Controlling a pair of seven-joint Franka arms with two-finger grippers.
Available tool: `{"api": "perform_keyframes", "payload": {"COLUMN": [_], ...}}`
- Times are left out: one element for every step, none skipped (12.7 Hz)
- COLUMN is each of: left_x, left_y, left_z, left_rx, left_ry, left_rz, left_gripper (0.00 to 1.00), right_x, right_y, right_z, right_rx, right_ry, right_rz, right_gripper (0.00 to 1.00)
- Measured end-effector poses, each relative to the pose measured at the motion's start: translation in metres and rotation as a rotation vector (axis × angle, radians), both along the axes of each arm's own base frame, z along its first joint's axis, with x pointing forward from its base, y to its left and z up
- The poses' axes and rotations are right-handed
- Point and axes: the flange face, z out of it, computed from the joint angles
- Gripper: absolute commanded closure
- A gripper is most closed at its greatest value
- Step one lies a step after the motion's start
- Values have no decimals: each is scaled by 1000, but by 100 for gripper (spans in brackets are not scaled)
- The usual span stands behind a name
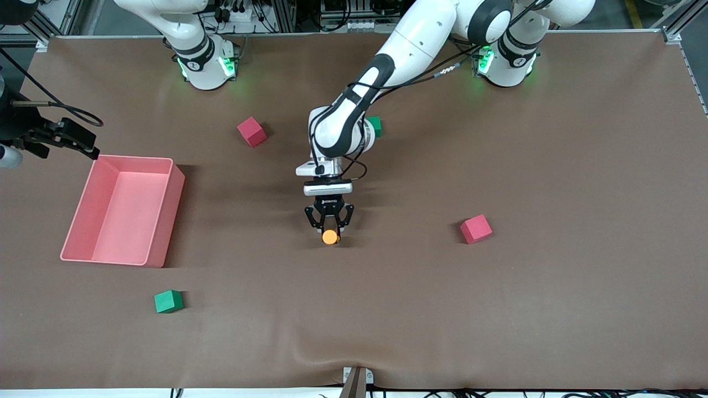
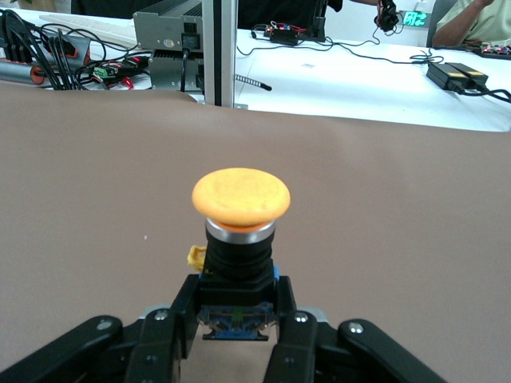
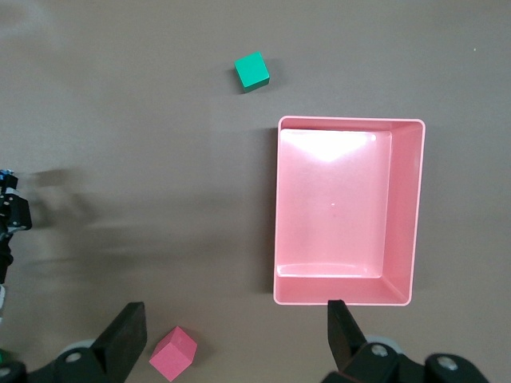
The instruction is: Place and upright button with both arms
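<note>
My left gripper [image 1: 329, 224] is shut on the button [image 1: 330, 236] low over the middle of the table. The button has a round orange cap on a black body with a bluish end. In the left wrist view the fingers [image 2: 188, 307] clamp its lower body, and the cap [image 2: 240, 196] points away from the gripper [image 2: 238, 313]. The button is roughly upright, its cap facing up. My right gripper [image 3: 233, 309] shows in the front view and its own wrist view. It is open, empty and high over the table beside the pink bin. The right arm waits.
A pink bin [image 1: 160, 221] [image 3: 347, 292] stands empty toward the right arm's end. Two red cubes [image 1: 251, 131] [image 1: 475, 229] and a green cube [image 1: 168, 301] [image 3: 251, 71] lie on the brown mat. Another green cube [image 1: 376, 125] is partly hidden by the left arm.
</note>
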Motion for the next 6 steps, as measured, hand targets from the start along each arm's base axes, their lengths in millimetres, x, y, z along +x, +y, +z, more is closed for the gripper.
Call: {"api": "perform_keyframes", "payload": {"left_x": [-5, -8, -12, -15, -17, -18], "left_y": [0, 0, -1, -1, -1, -1], "left_z": [-10, -17, -21, -25, -28, -30], "left_rx": [7, 12, 16, 17, 16, 15], "left_ry": [-6, -6, -4, -4, -5, -6], "left_rz": [4, 4, 0, 1, 6, 9], "left_gripper": [100, 100, 100, 100, 100, 100], "right_x": [0, 0, 0, 0, 0, 0], "right_y": [0, 0, 0, 0, 0, 0], "right_z": [0, 0, 0, 0, 0, 0], "right_rx": [0, 0, 0, 0, 0, 0], "right_ry": [0, 0, 0, 0, 0, 0], "right_rz": [0, 0, 0, 0, 0, 0], "right_gripper": [0, 0, 0, 0, 0, 0]}}
